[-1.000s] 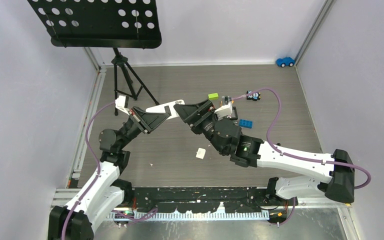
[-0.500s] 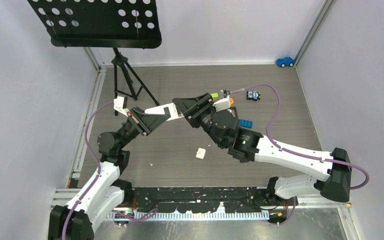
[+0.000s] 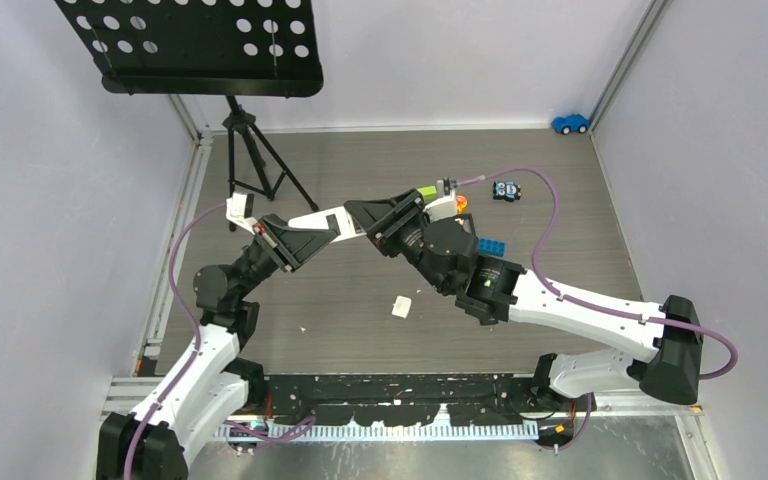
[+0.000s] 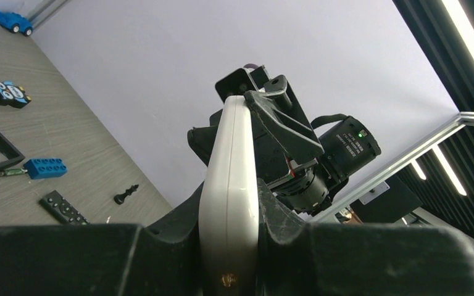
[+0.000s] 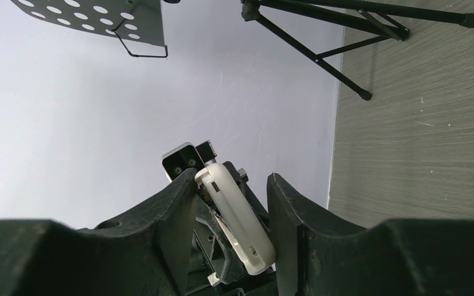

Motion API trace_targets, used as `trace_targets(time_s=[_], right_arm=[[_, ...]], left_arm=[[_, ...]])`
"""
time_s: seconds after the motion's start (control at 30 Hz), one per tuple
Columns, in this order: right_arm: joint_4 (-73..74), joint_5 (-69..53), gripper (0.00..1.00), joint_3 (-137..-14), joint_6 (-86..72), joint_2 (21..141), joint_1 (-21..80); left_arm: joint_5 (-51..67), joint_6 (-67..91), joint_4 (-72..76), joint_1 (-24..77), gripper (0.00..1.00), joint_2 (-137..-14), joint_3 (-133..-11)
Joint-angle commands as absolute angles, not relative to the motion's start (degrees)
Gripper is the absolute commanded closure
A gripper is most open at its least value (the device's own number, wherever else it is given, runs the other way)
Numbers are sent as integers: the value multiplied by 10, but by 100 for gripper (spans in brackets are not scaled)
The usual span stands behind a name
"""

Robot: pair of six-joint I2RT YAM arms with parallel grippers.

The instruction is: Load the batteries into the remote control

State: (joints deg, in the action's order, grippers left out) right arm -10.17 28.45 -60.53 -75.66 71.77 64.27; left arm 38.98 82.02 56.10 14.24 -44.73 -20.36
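The white remote control (image 3: 318,217) is held in the air, edge-on in the left wrist view (image 4: 231,185). My left gripper (image 3: 335,232) is shut on its near end (image 4: 229,206). My right gripper (image 3: 363,215) faces it from the right. Its open jaws stand on either side of the remote's far end (image 5: 237,216), with the right gripper (image 5: 231,188) not clamped on it. The dark grey-silver batteries are hidden. A small orange thing (image 3: 460,203) lies behind the right wrist; I cannot tell what it is.
A music stand's tripod (image 3: 255,160) and black perforated desk (image 3: 195,40) are at the back left. On the floor lie a green block (image 3: 426,191), a blue brick (image 3: 492,246), a small white piece (image 3: 400,307), a blue toy car (image 3: 570,123), and a black studded toy brick.
My right gripper has moved slightly back and partly closed its jaws around the remote's far end. The left gripper and the remote have hardly moved.
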Motion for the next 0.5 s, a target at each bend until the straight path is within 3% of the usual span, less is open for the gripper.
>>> trace_targets(time_s=[0.0,0.13,0.47], right_arm=[[-164,254,67,-612,-753,718,641],[-177,242,74,-598,-741,720,639],[-202,232,75,-556,-719,711,632]], left_arm=[[394,836,586,143,100,-438,-209],[387,880,571,143,100,-436,-220],[367,1024,603,143,100,-444,-227]])
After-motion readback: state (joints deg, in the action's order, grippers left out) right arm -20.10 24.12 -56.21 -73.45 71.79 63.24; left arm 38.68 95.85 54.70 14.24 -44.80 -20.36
